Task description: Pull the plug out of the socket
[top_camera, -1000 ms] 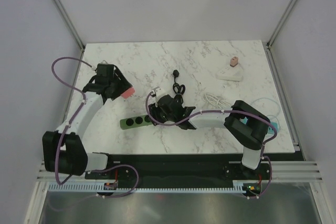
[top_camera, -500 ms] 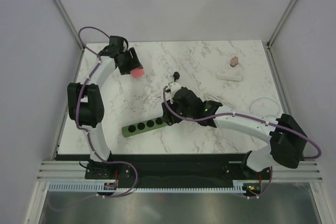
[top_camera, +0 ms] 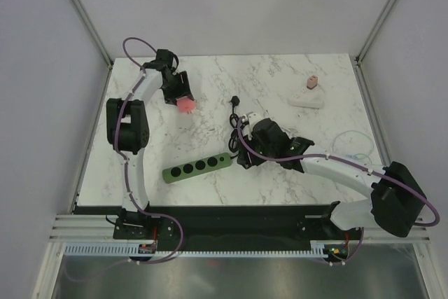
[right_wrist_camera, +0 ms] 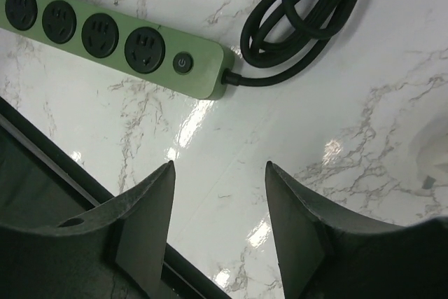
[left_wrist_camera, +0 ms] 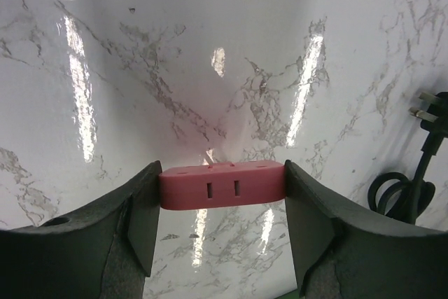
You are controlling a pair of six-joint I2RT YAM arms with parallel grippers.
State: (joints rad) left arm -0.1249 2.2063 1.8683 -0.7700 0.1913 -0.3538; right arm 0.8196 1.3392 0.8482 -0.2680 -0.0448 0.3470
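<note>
My left gripper (top_camera: 183, 101) is shut on a pink plug block (top_camera: 185, 104), held by its two ends above the marble at the back left; the left wrist view shows its slotted face (left_wrist_camera: 222, 185) between my fingers (left_wrist_camera: 136, 215). The green power strip (top_camera: 197, 167) lies near the table's front, its four sockets empty in the right wrist view (right_wrist_camera: 112, 36). My right gripper (top_camera: 243, 160) is open and empty just past the strip's switch end, over bare marble (right_wrist_camera: 218, 201).
The strip's black cord (top_camera: 238, 114) is coiled mid-table, its plug end lying loose (left_wrist_camera: 428, 110). A white adapter (top_camera: 306, 99) carrying a small pink plug (top_camera: 312, 82) sits at the back right. A thin white cable (top_camera: 350, 138) lies at the right. The table's front edge (right_wrist_camera: 42, 152) is close.
My left arm has carried the pink plug away from the strip toward the back. My right gripper has let go of the strip and moved right; the strip lies about where it was.
</note>
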